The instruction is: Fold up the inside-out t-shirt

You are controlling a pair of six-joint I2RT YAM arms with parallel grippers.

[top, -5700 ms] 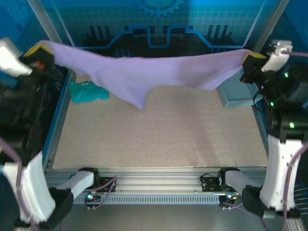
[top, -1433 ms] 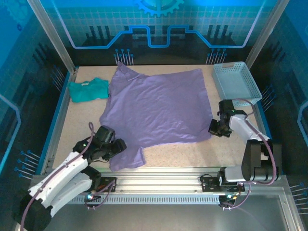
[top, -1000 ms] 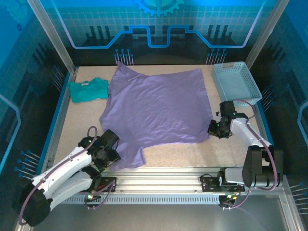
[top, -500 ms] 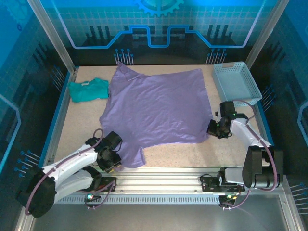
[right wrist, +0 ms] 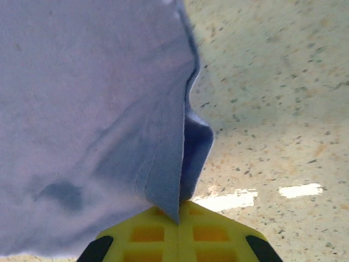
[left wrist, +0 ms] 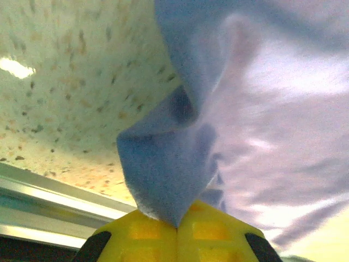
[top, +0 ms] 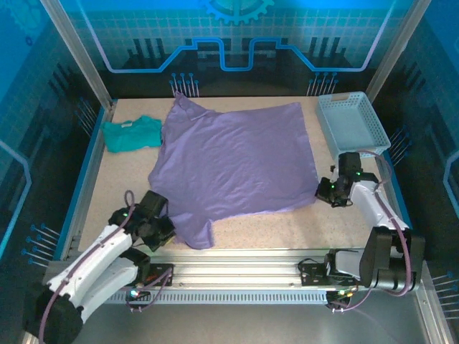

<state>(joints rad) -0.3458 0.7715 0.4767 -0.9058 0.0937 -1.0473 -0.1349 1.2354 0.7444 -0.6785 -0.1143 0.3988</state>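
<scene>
L gripper (top: pixel 166 231) closed onto t-shirt (top: pixel 237 161) corner, R gripper (top: pixel 323 192) pinching edge.

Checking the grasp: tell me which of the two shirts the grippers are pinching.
The lavender t-shirt, spread flat: left gripper and right gripper clamp its near corners. The teal shirt lies far left, untouched.

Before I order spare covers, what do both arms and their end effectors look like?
The left arm and right arm have white rounded shells, black joints with green lights, and purplish cables looping alongside. The left end effector and right end effector have yellow fingers with grid-patterned recesses and black corners.
</scene>
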